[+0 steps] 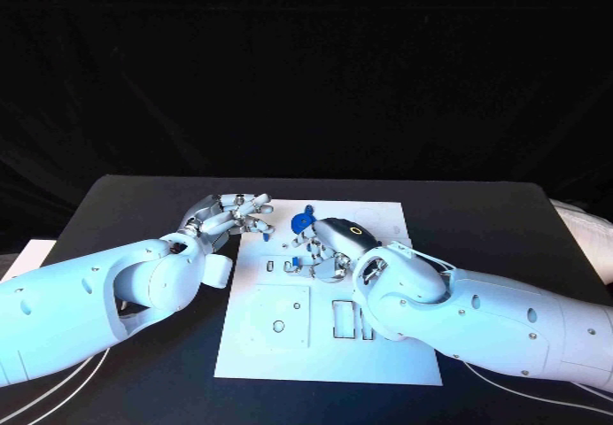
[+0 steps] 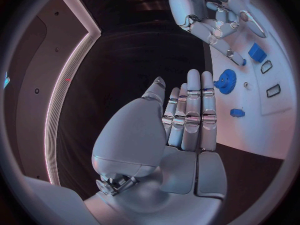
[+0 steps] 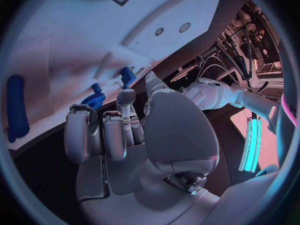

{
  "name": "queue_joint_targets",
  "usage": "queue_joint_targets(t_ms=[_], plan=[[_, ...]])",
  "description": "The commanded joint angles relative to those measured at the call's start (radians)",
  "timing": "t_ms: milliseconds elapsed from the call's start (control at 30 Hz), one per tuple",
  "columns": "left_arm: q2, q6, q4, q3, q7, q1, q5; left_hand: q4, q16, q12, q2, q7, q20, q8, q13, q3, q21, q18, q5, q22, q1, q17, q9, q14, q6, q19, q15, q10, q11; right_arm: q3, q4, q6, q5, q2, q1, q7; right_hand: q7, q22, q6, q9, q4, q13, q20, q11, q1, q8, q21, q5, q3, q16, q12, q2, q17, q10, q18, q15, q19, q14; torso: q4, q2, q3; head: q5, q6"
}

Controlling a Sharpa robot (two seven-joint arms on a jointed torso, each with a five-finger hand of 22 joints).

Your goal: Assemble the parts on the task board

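White and flat, the task board (image 1: 320,354) lies in the middle of my black desk (image 1: 141,199), its near part cut with rectangular slots (image 1: 345,319) and small holes. My left hand (image 1: 230,215) hovers at the board's far left corner, partly over the bare desk; from my left wrist I see its fingers (image 2: 194,112) stretched out straight and side by side, holding nothing. My right hand (image 1: 326,248) is over the far middle of the board, palm down, fingers bent toward the surface. A blue gear-shaped part (image 1: 301,221) sits just beyond it on the board, between my two hands, and my left wrist view shows that same toothed wheel (image 2: 225,81) on the white plate close past my fingertips. From my right wrist I see a small blue block (image 3: 127,75) right at my fingertips, but I cannot tell whether I am pinching it or only touching it. A long blue bar (image 3: 17,107) lies well apart from them on the board.
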Motion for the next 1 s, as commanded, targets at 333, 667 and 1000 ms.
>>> queue_joint_targets(t_ms=[333,667,1000], plan=[[-0.016,0.075,0.028,0.003,-0.525,0.006,-0.469,0.058,1.154,0.402,0.022,-0.073,-0.093,0.055,0.305,-0.058,0.689,-0.062,-0.006,0.685,-0.126,1.084,0.027,0.186,0.037,0.283,-0.077,0.14,-0.081,0.024,0.107,0.003,0.306,-0.209,0.062,0.347,0.014,-0.044,-0.047,0.002,0.0,-0.025,0.021,0.011,0.085,0.001,-0.031,0.053,-0.094,-0.037,-0.012,0.059,0.094,-0.049,0.004,0.019,-0.026,0.058,-0.0098,-0.021,0.0042,0.014,-0.007],[0.014,0.274,0.033,0.005,-0.955,0.062,-0.882,0.119,1.252,0.939,0.051,-0.103,-0.098,0.223,0.828,-0.152,0.961,-0.103,-0.017,1.045,-0.218,1.208,0.115,0.217,0.042,0.318,-0.096,0.103,-0.109,0.028,0.106,-0.022,0.514,-0.315,0.112,0.36,0.005,-0.039,-0.017,0.004,-0.021,-0.031,0.013,0.001,0.13,0.01,-0.028,0.109,-0.082,-0.036,-0.006,0.097,0.097,-0.043,0.003,0.01,-0.021,0.062,-0.0263,-0.042,0.0158,0.038,-0.014],[0.081,0.314,0.002,0.005,-1.059,0.109,-0.975,0.121,1.252,1.049,0.07,-0.131,-0.116,0.395,0.95,-0.23,1.017,-0.116,-0.049,1.135,-0.264,1.208,0.259,0.217,0.001,0.339,-0.113,0.126,-0.129,0.028,0.09,-0.02,0.537,-0.32,0.118,0.345,0.003,-0.039,-0.009,0.005,-0.018,-0.039,0.011,0.0,0.126,0.012,-0.028,0.114,-0.087,-0.04,-0.012,0.101,0.091,-0.044,0.003,0.008,-0.02,0.061,-0.0289,-0.045,0.0215,0.048,-0.021]])
